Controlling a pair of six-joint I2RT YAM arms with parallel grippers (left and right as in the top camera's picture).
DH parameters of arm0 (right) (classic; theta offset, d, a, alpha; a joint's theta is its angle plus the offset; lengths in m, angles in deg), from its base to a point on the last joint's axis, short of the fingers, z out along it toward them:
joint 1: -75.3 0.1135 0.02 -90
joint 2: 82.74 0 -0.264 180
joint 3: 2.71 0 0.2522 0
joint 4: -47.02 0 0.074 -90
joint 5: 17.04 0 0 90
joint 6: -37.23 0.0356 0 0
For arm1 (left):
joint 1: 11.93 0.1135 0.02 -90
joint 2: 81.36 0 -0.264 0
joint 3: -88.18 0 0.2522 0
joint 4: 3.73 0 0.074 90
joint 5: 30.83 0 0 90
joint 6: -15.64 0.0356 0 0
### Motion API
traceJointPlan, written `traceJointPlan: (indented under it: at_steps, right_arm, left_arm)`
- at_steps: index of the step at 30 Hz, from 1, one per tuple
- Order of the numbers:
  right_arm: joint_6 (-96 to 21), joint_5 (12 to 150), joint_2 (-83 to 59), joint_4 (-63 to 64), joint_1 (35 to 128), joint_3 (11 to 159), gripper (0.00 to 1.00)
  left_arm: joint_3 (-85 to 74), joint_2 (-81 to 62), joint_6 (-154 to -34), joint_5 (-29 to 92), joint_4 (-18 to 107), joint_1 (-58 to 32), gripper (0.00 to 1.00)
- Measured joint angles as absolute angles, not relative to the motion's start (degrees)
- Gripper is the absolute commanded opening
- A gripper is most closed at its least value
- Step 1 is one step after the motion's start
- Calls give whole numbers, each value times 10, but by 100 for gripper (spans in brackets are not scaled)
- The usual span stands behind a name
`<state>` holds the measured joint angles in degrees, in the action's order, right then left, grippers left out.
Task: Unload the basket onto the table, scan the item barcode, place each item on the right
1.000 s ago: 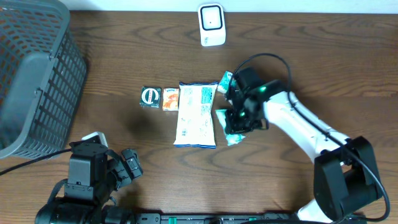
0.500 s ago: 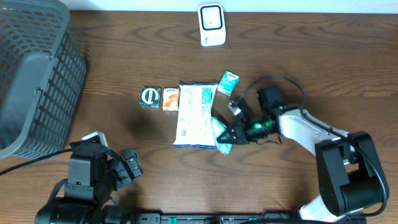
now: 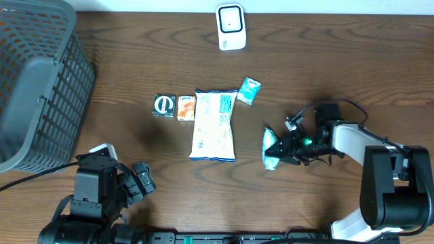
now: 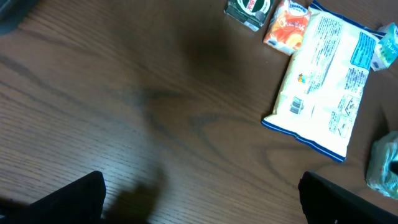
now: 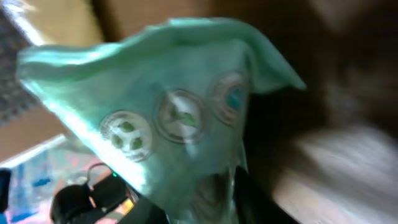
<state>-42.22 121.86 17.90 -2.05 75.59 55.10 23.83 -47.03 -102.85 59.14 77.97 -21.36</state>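
- Grey plastic lattice basket [image 3: 37, 81]: stands on the brown wooden desk [image 3: 339, 61], ahead of the left pincer [image 4: 200, 180] and off to its left. Not involved.
- Left pincer: fingers stand wide apart with nothing but bare desk between them. It is well apart from the task's item, which lies far to its right.
- Dark square packet [image 3: 163, 105], small orange packet [image 3: 186, 107] and long white-and-blue printed bag [image 3: 215, 125]: lie in a row, ahead of the left pincer and to its right. All are untouched.
- White upright barcode scanner [image 3: 230, 27]: sits at the far desk edge, well ahead of the right pincer [image 3: 285, 146] and to its left.
- Small teal packet [image 3: 249, 90]: lies between the scanner and the right pincer, clear of both.
- Mint-green soft pouch [image 3: 270, 149]: sits right at the right pincer's tip, on its left side.
  - Its long axis runs near-to-far across the desk, crosswise to the pincer's sideways reach.
  - It fills the right wrist view [image 5: 174, 118], showing three round seals and no barcode.
  - Whether it rests on the desk or hangs clear cannot be told.
- Right pincer: it points to the robot's left, straight at the pouch. The fingers are not visible, so whether they clamp the pouch or stand loose cannot be told.
- Judgement: the right arm is by far the nearer to both pouch and scanner.
  - The coming move turns on a travel ahead and to the left.
  - The coded face must be turned toward the scanner.
  - The grip should be confirmed first.
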Motion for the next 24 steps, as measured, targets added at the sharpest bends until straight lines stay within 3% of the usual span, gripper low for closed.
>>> traceJointPlan:
  at_steps: [4,8,9,12,14,19,24]
  right_arm:
    - [-427,1153,179,-96,740,587,29]
    - [-428,1047,179,-188,735,652,36]
    - [-428,1018,179,-208,736,669,33]
    - [-430,938,179,-249,736,716,8]
    - [-429,913,179,-253,735,730,7]
    - [-430,884,179,-251,736,734,45]
    - [-431,872,179,-245,747,734,57]
  left_arm:
    - [238,-470,-1028,591,780,-214,98]
    - [238,-470,-1028,591,780,-214,98]
    - [238,-470,-1028,591,780,-214,98]
    - [238,-470,-1028,591,780,-214,98]
    - [238,-470,-1028,591,780,-214,98]
    - [238,-470,-1028,592,780,-214,98]
    - [238,-470,-1028,591,780,-214,98]
